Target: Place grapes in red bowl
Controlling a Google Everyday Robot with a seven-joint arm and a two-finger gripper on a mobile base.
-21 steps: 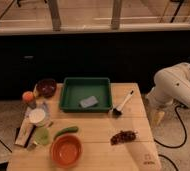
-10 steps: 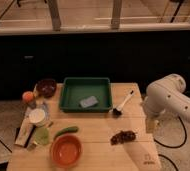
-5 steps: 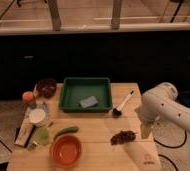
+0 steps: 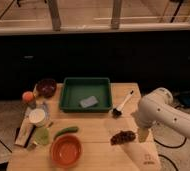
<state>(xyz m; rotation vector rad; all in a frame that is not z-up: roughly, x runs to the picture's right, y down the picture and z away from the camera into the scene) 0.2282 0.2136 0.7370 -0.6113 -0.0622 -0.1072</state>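
On the table [image 4: 95, 124], grapes [image 4: 123, 136] lie beside the hand [image 4: 138, 152].

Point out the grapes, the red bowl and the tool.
grapes [image 4: 123, 137], camera view, middle of the bunch.
red bowl [image 4: 66, 137], camera view, far rim.
tool [image 4: 139, 148], camera view, its tip, just right of the grapes.

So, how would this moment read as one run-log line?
gripper: open, beside grapes | grapes: on table, not held | red bowl: empty
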